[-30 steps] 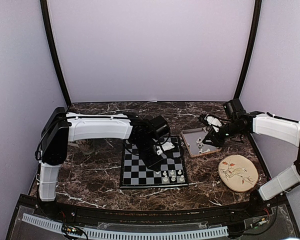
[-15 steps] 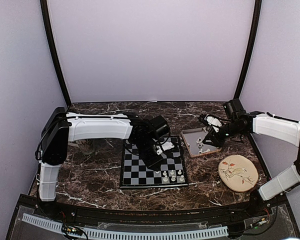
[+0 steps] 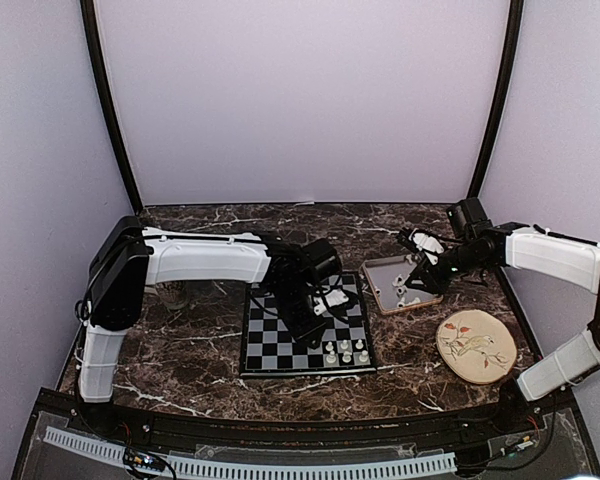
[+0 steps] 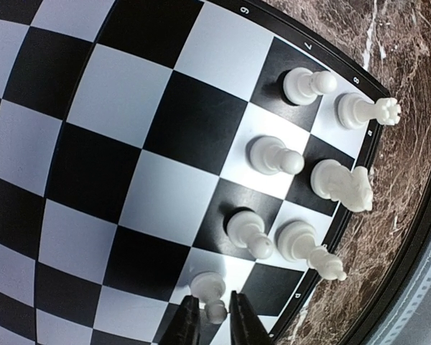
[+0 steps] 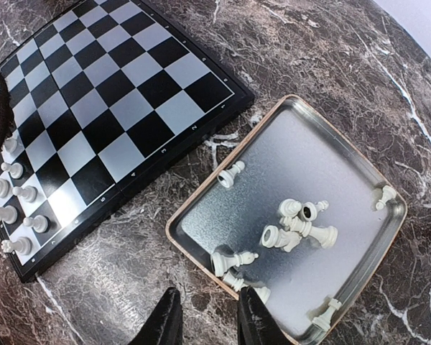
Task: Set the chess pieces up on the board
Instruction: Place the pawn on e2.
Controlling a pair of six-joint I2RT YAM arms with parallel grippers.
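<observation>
Where left claw [image 4: 215, 305] straddles cream pawn [image 4: 207, 285] on checkered board [image 4: 122, 108], grip unclear; right claw [image 5: 210, 296] apart, empty

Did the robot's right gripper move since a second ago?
No. In the top view the right gripper hangs over the same spot of the metal tray as before.

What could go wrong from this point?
The left gripper flanks a pawn at the board edge; pulling away crooked could tip it into the neighbouring pieces. The right gripper hovers at the tray rim, where loose pieces lie tumbled together; a grab could catch two.
</observation>
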